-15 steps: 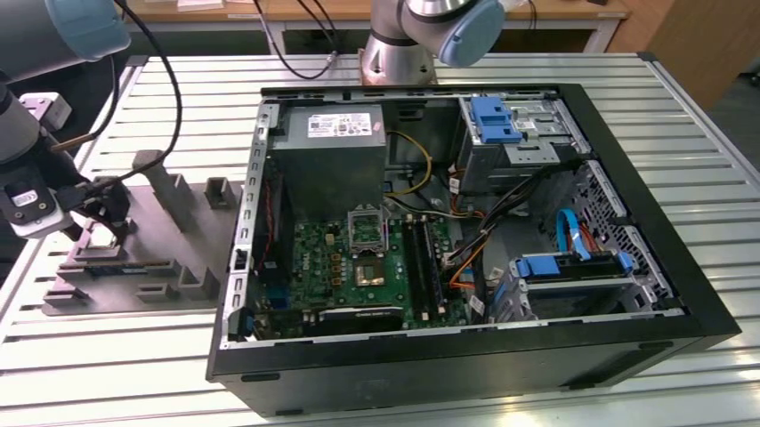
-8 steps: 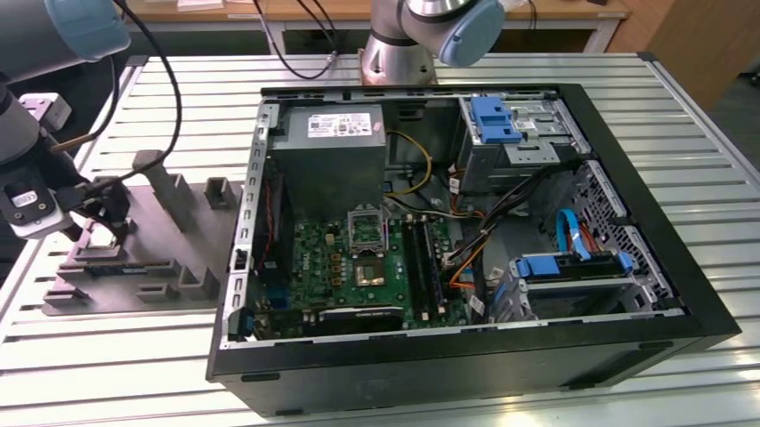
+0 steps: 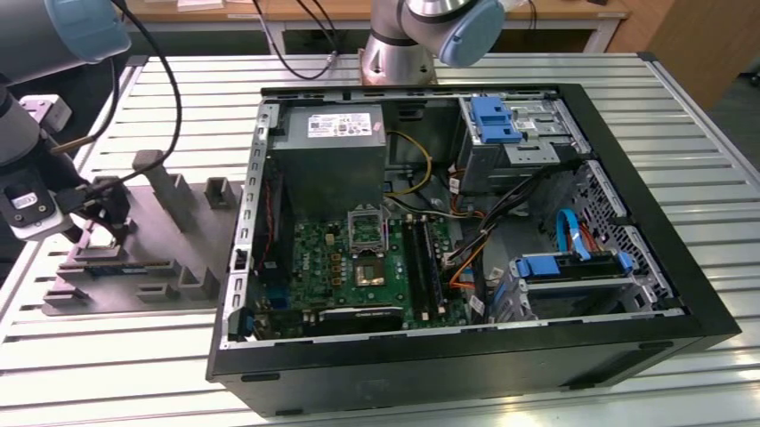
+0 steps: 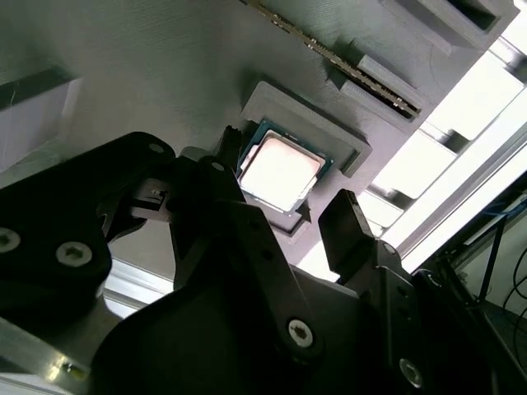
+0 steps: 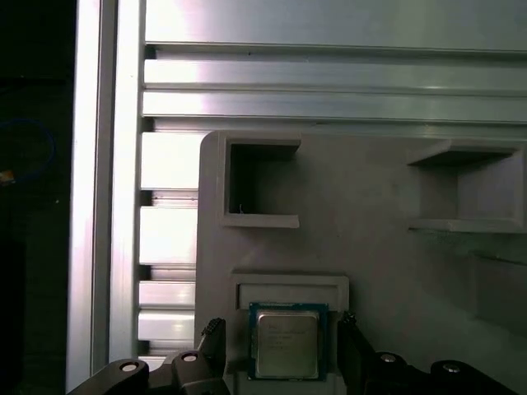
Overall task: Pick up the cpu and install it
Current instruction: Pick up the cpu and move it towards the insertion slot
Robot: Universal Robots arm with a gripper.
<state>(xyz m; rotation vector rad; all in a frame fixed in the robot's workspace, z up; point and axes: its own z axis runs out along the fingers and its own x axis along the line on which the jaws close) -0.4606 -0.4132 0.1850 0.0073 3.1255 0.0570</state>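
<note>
- On the exterior view's left, the arm's gripper point(image 3: 101, 222) hangs low over a grey fixture block point(image 3: 178, 267) that lies on the slatted metal table point(image 3: 665, 98).
- Both wrist views show the cpu point(image 5: 286, 344) lying flat, its pale metal top facing up, in a shallow raised frame on that block.
- In the second wrist view the chip's thin darker rim shows around the bright top, and it sits squarely within the frame's walls.
- The claw stands apart: one of the dark fingers point(image 5: 214, 339) is on each side of the cpu, so the chip lies between them, roughly centred in the gap.
- In the first wrist view a strip of grey fixture shows between each finger and the nearest edge of the chip, so neither finger touches it.
- Whether the fingertips reach down to the level of the chip or stop just above it cannot be told.
- Nothing is held in the claw.
- Other pockets of the fixture, with raised walls, lie near the cpu's frame on the same block.
- On the exterior view's right of the fixture, an open black computer case point(image 3: 618, 294) lies on its side on the table, just beside the block.
- Its green motherboard point(image 3: 344, 285) is well apart from the gripper and the cpu.
</note>
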